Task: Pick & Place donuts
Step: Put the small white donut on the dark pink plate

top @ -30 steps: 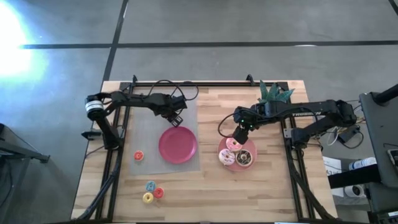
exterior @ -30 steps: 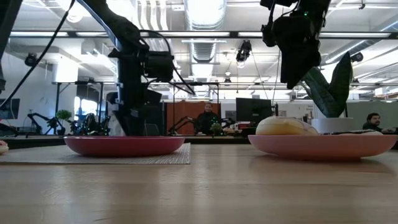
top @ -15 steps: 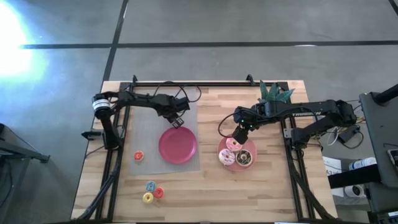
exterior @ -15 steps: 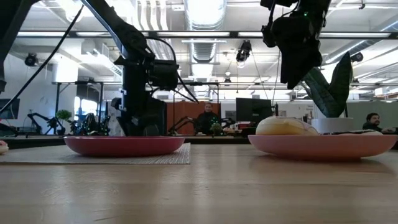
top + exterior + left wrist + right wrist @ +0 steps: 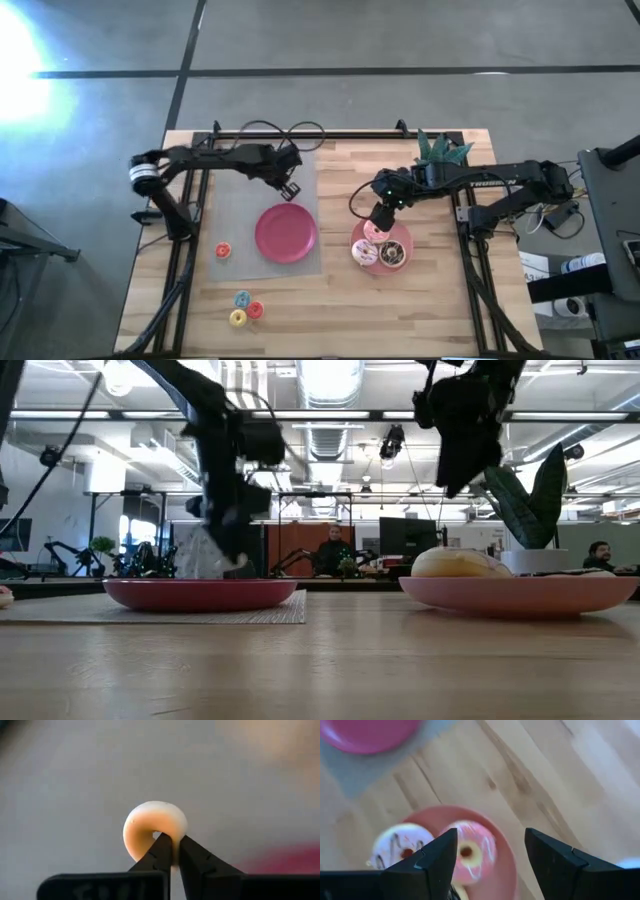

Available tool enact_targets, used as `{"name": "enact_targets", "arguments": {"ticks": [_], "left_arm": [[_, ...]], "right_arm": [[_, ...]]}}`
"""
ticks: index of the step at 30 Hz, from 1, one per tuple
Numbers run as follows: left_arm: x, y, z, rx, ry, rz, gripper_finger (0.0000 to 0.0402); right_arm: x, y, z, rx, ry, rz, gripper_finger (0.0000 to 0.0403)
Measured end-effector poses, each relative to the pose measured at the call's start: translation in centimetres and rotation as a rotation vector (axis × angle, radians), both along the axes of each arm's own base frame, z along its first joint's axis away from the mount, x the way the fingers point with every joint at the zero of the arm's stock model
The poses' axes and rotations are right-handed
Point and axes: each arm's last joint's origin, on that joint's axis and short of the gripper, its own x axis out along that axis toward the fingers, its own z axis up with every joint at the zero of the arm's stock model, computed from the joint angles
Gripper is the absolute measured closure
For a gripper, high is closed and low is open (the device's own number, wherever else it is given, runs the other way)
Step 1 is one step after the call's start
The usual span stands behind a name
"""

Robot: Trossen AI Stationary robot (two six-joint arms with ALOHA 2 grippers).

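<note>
Bare wood point(image 5: 330, 290) open — plant point(image 5: 440, 148) crowds far right corner

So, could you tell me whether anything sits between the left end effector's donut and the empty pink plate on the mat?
Nothing visible does. The left end effector grips a pale donut over the grey mat, and the empty pink plate lies close by, its surface bare.

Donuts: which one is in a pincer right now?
The pale cream donut, pinched through its ring by the left pincer over the grey mat. The right pincer hangs open and empty above the plated donuts.
</note>
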Motion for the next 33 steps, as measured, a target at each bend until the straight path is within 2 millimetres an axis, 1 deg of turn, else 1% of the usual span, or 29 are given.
{"name": "enact_targets", "arguments": {"ticks": [3, 5, 8, 10, 12, 15, 17, 19, 22, 26, 33], "left_arm": [[0.1, -1.7, 3.0, -0.202, -0.299, -0.13, 0.0401], [-0.2, -3.1, 4.6, -0.293, -0.453, -0.241, 0.0401], [-0.8, -5.0, 6.5, -0.389, -0.645, -0.43, 0.0401], [-1.4, -6.2, 7.2, -0.439, -0.742, -0.528, 0.0401], [-1.9, -7.1, 7.5, -0.484, -0.823, -0.572, 0.0401], [-2.2, -7.9, 7.7, -0.542, -0.936, -0.593, 0.0401], [-2.3, -8.2, 7.8, -0.565, -1.017, -0.595, 0.0401], [-2.3, -8.3, 7.9, -0.585, -1.09, -0.602, 0.0401], [-2.2, -8.4, 7.7, -0.606, -1.147, -0.598, 0.0401], [-2.3, -8.4, 7.1, -0.636, -1.135, -0.57, 0.0401], [-2.3, -8.5, 6.6, -0.655, -1.118, -0.558, 0.0401]], "right_arm": [[0.8, 0.0, 0.5, -0.037, -0.094, 0.076, 0.0179], [1.5, 0.1, 1.0, -0.061, -0.164, 0.134, 0.0179], [2.4, 0.4, 1.8, -0.087, -0.287, 0.274, 0.0179], [3.2, 0.7, 2.5, -0.108, -0.393, 0.373, 0.0179], [3.9, 1.1, 3.2, -0.125, -0.498, 0.442, 0.0179], [5.1, 1.5, 3.9, -0.155, -0.63, 0.493, 0.0179], [5.8, 1.6, 4.0, -0.17, -0.665, 0.504, 0.0179], [6.6, 1.8, 4.1, -0.189, -0.675, 0.528, 0.0178], [7.8, 2.2, 4.0, -0.216, -0.661, 0.573, 0.0177], [9.2, 2.7, 4.4, -0.221, -0.633, 0.606, 0.0177], [10.7, 2.7, 5.2, -0.21, -0.569, 0.623, 0.0177]]}}
